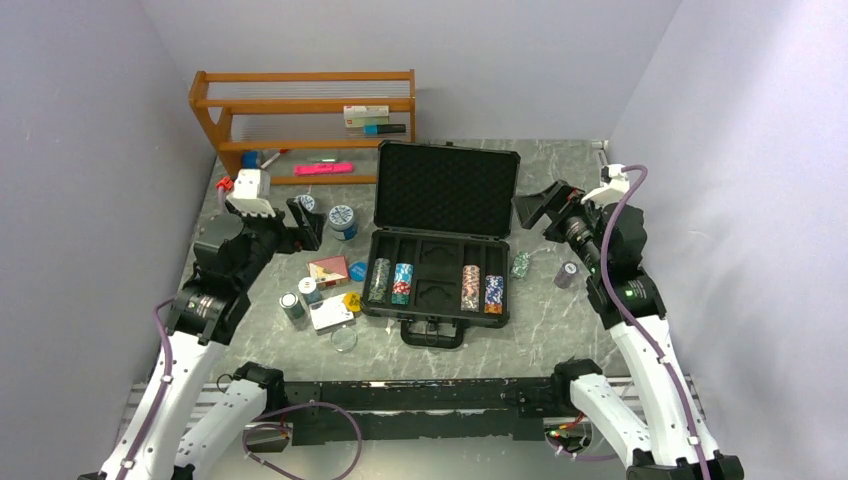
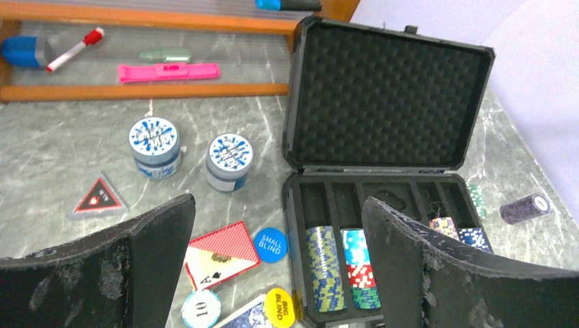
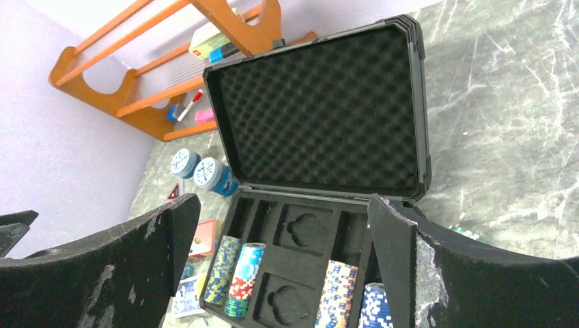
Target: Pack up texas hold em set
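Both end effectors, left (image 1: pixel 305 222) and right (image 1: pixel 535 210), are held spread and empty, flanking the open briefcase (image 1: pixel 440 190) on the table (image 1: pixel 560 330). Four chip stacks (image 1: pixel 380 280) are seated inside. A red card deck (image 1: pixel 328 270), a yellow button (image 1: pixel 352 301) and two tubs (image 2: pixel 155 145) are scattered to its left.

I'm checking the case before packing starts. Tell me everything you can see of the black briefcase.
The black briefcase is a hard shell, plastic by its look, lying open on the grey marbled table, lid raised at the far side. Egg-crate foam lines the lid; the base holds a slotted foam tray. Four striped chip stacks lie in its slots, two left, two right; the two middle pockets are empty. The handle faces the near edge.
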